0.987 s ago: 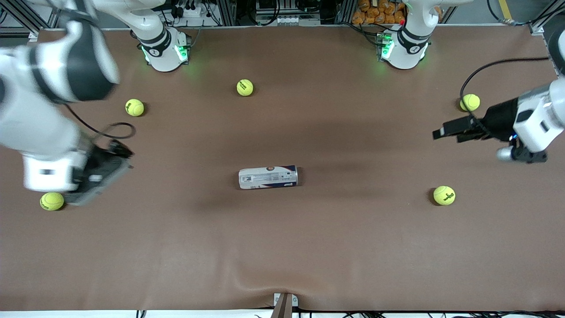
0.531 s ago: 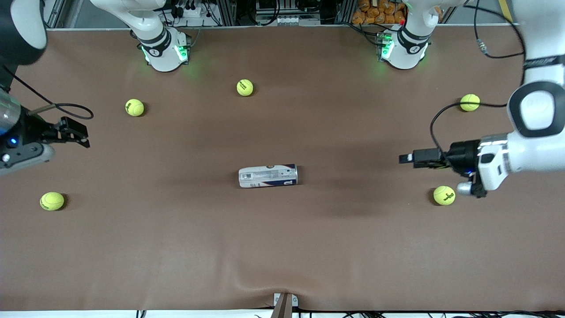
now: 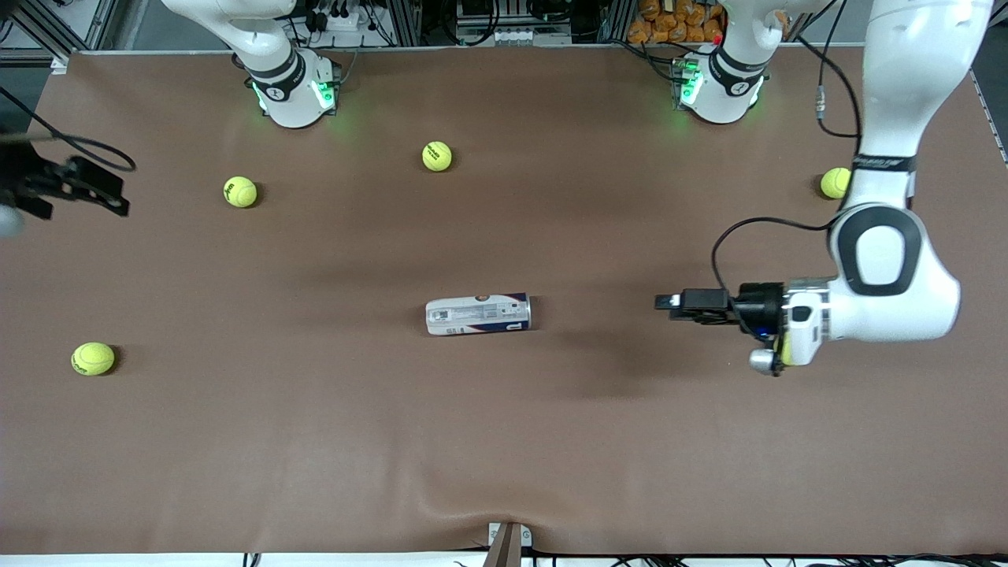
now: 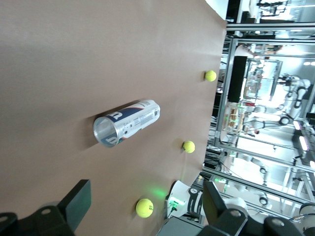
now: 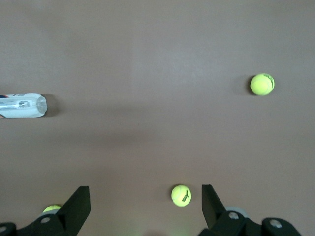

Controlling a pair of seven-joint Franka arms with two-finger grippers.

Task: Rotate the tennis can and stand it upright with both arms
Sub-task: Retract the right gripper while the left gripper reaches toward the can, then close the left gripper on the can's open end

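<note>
The tennis can [image 3: 478, 314] lies on its side in the middle of the brown table, its silver-rimmed end toward the left arm's end. My left gripper [image 3: 668, 302] hovers high over the table in line with that end, apart from it, open and empty. In the left wrist view the can [image 4: 127, 123] shows its open mouth ahead of the open left gripper [image 4: 146, 192]. My right gripper [image 3: 114, 194] is over the table's edge at the right arm's end, open and empty. In the right wrist view the right gripper [image 5: 145, 194] is wide open, and the can [image 5: 22, 106] is cut off by the frame's edge.
Yellow-green tennis balls lie scattered: one [image 3: 437, 156] and another [image 3: 240, 191] near the right arm's base [image 3: 293, 90], one [image 3: 93, 358] at the right arm's end, and one [image 3: 835, 183] partly covered by the left arm. A cable loops off the left wrist.
The left gripper has swept in toward the can's rimmed end, covering a tennis ball. The right arm has swung away to the table's edge. The can has not moved.
</note>
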